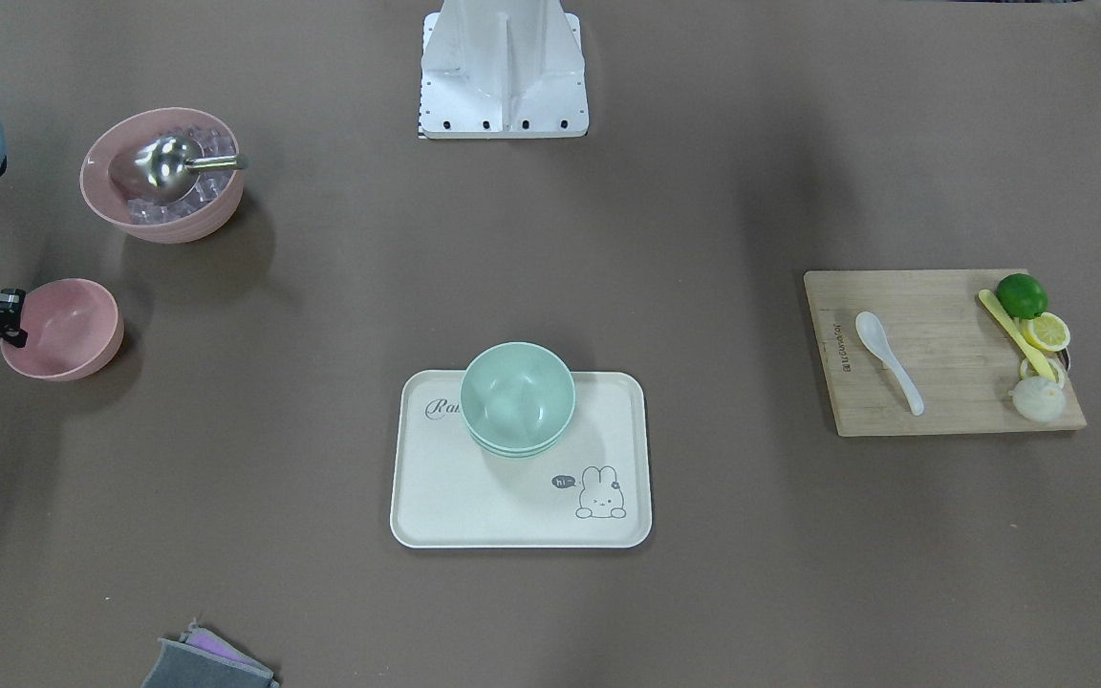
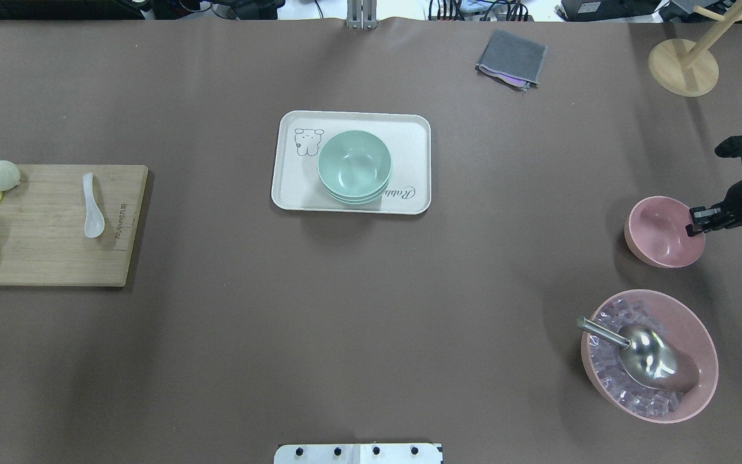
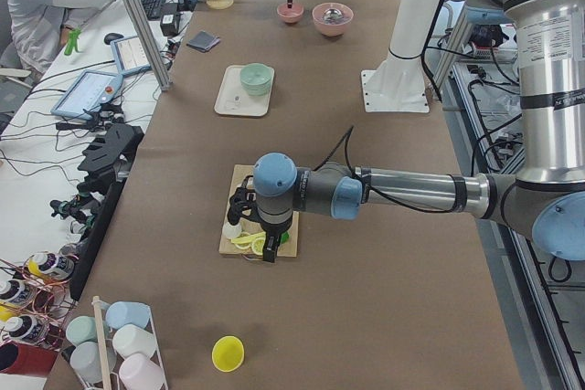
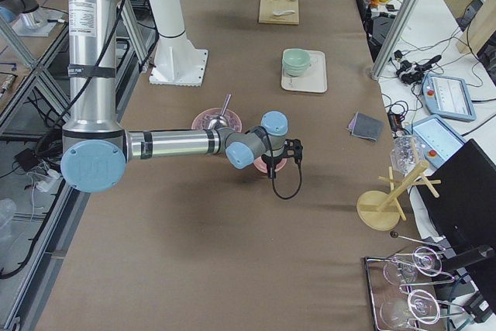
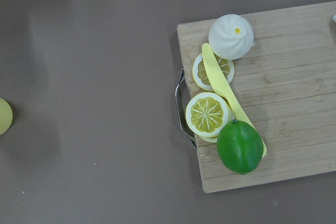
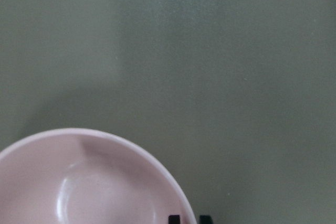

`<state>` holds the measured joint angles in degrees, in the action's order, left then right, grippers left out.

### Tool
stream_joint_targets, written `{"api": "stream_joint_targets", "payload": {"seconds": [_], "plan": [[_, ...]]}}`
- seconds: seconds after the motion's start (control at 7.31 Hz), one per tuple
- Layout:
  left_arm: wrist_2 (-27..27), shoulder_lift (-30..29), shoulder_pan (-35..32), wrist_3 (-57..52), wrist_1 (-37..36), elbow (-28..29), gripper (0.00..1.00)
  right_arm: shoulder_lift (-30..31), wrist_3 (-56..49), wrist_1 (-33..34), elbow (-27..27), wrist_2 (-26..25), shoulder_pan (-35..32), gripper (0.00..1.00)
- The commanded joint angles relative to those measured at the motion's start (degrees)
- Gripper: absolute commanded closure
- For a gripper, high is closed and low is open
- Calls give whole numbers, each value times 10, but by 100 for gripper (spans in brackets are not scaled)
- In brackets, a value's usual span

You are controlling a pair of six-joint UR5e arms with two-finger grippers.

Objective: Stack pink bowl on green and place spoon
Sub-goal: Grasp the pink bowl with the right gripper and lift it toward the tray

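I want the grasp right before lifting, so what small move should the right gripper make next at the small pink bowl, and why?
Likely close the right gripper on the rim of the small pink bowl. In its wrist view the fingertips straddle that rim with a gap, so it seems unclamped, and the bowl has to reach the green bowl on the tray.

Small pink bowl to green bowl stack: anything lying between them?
Overhead view: only bare brown table between the small pink bowl and the green bowl stack, besides its cream tray.
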<state>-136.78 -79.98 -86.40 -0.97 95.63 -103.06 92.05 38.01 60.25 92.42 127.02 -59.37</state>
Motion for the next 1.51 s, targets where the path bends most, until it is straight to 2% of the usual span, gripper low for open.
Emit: {"api": "stream_joint_targets", "payload": {"seconds": [0.0,0.14,0.41,0.55,0.68,0.82,1.09,1.23,1.37], "plan": [[-2,-3,1,14,0,-2,2,-55,8,47,20,30,0,100],[-13,-17,10,104,12,-8,3,-113,60,111,44,33,0,100],[-10,-60,122,221,50,-10,3,-232,189,178,50,26,41,100],[10,-95,160,349,54,-11,2,-292,273,188,37,17,64,100],[55,-131,216,445,54,-8,2,-336,343,188,23,-4,92,100],[91,-151,254,485,54,3,2,-382,386,188,3,-33,116,100],[85,-176,257,488,54,38,2,-477,457,184,-69,-78,160,100],[84,-190,257,489,52,53,2,-492,464,175,-90,-121,184,100],[84,-192,258,490,51,56,2,-506,473,168,-101,-127,192,100]]}}
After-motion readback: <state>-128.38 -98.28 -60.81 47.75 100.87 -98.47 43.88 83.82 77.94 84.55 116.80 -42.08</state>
